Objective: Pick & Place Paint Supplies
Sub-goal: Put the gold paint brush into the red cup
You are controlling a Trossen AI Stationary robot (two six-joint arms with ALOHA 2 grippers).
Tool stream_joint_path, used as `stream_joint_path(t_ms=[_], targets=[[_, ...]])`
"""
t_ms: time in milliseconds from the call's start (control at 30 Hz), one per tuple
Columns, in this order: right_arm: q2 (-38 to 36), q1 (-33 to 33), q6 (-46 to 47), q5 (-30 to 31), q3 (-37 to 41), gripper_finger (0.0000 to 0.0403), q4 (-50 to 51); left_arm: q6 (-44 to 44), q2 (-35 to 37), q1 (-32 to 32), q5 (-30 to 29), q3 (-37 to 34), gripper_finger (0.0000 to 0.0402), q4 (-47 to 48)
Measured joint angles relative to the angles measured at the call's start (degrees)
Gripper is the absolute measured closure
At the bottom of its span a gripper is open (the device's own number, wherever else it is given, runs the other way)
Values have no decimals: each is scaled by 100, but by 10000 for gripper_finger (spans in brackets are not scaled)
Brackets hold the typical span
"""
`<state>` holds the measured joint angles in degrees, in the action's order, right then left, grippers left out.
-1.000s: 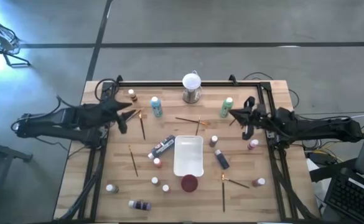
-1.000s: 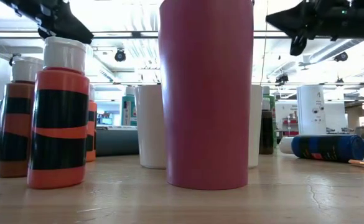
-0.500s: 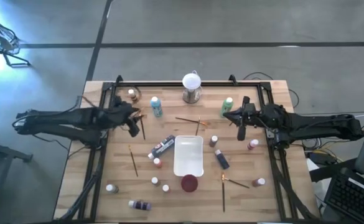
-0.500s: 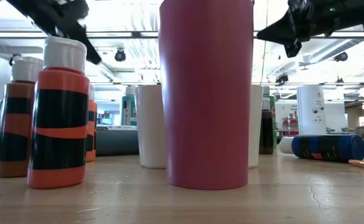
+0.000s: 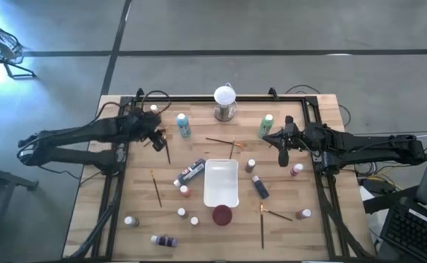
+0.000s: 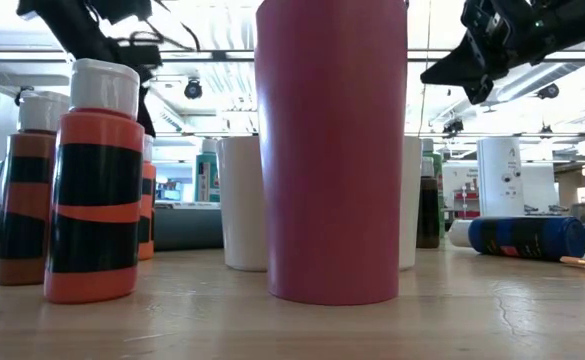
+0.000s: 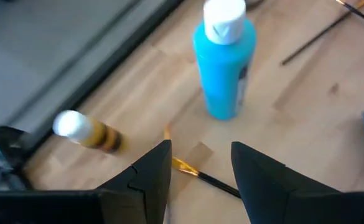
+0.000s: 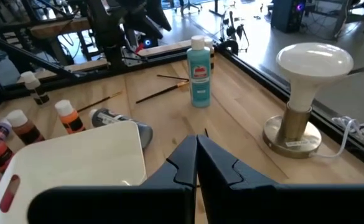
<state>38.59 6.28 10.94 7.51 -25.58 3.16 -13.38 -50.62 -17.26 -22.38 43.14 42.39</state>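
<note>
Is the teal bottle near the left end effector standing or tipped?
Standing: the teal bottle sits base-down on the table, white cap up.

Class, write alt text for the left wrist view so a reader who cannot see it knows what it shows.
The left gripper, fingers apart, hangs over a thin paintbrush lying on the wooden table. Beyond it a white-capped teal paint bottle stands upright, and a small brown bottle sits near the table's dark frame.

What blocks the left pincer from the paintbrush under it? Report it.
Nothing visible. The left pincer hangs open right over the paintbrush lying on the wood, bare table between fingers and brush. The teal paint bottle and a small brown bottle stand off to the sides.
</note>
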Motion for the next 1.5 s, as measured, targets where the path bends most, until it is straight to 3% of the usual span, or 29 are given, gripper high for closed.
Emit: stream_joint_path(t_ms=[200, 433, 633, 1000, 1267, 1500], targets=[[96, -1, 4, 0, 14, 394, 5, 920, -408, -889, 930, -31, 229, -88], [91, -1, -28, 0, 22, 394, 3, 1823, -1037, -1348, 973, -33, 229, -457], [94, 0, -37, 0, 28, 394, 4, 2290, -1596, -1495, 1441, -38, 229, -995], [94, -2, -39, -1, 110, 394, 13, 3397, -2312, -1958, 1511, -38, 229, -1200], [96, -2, -39, -2, 151, 394, 102, 3780, -2651, -2358, 2167, 19, 229, -1240], [96, 0, -39, -1, 151, 394, 98, 3893, -2980, -2538, 2303, 34, 229, -1551]])
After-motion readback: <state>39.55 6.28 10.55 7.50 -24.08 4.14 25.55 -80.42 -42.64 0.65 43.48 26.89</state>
